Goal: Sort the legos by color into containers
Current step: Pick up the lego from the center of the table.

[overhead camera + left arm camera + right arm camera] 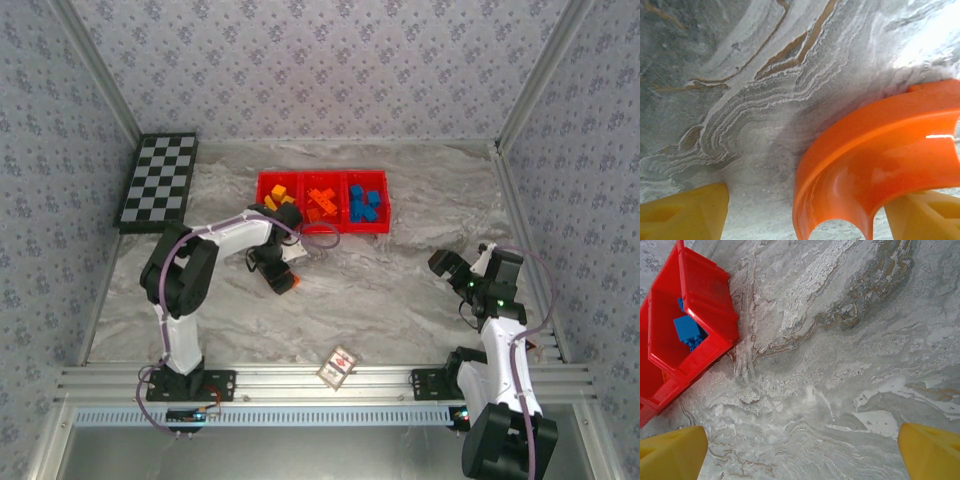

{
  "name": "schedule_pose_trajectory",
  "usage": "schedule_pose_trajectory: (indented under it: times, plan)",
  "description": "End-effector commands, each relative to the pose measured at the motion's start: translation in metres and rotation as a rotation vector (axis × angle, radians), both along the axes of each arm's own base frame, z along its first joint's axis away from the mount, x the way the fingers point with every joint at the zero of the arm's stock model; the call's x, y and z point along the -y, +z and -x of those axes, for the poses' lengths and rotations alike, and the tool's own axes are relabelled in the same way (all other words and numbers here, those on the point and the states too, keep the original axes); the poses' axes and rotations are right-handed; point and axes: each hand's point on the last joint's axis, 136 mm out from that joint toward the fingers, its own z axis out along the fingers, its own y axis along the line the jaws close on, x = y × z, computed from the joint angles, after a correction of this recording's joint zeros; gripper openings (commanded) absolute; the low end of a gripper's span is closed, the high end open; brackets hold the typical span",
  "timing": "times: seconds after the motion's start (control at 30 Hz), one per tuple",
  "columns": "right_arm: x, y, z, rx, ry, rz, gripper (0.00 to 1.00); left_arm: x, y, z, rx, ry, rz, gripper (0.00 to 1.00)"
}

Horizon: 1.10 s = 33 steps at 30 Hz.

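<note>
I had the left gripper [283, 278] just near of the tray [365, 229], toward its left end. Its fingers [685, 215] were spread wide around a curved orange brick [880, 155] on the table [740, 75], with one finger clear of it. The right gripper [452, 268] hung fully open and empty, well off the tray's near right corner. Yellow bricks [280, 197], orange bricks [320, 203] and blue bricks [365, 205] lay in the tray's left, middle and right compartments, with a checkerboard [160, 180] left of the tray and a card [338, 365] well to its near side.

Blue legos [687, 330] in red tray [710, 300]
</note>
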Motion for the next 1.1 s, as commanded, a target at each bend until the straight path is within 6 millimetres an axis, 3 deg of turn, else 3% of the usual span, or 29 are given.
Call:
schedule_pose_trajectory:
  times: [0.0,0.47,0.87,0.9,1.07]
  plan:
    - [-0.002,-0.001,0.002,-0.005,0.009,-0.015,1.0,0.001,-0.004,0.008,-0.051,-0.02,-0.014,0.78]
    - [-0.001,0.0,0.002,0.0,0.007,-0.014,1.0,0.003,-0.016,0.023,-0.098,0.007,-0.039,0.63]
    - [-0.001,0.0,0.0,0.002,0.003,-0.021,1.0,0.004,-0.023,0.032,-0.116,0.063,-0.085,0.33]
    - [-0.001,0.0,0.0,0.004,0.003,-0.021,1.0,0.004,-0.021,0.031,-0.1,0.062,-0.089,0.27]
    - [-0.001,0.0,0.0,0.002,0.003,-0.021,1.0,0.022,0.004,0.024,0.008,0.084,0.002,0.22]
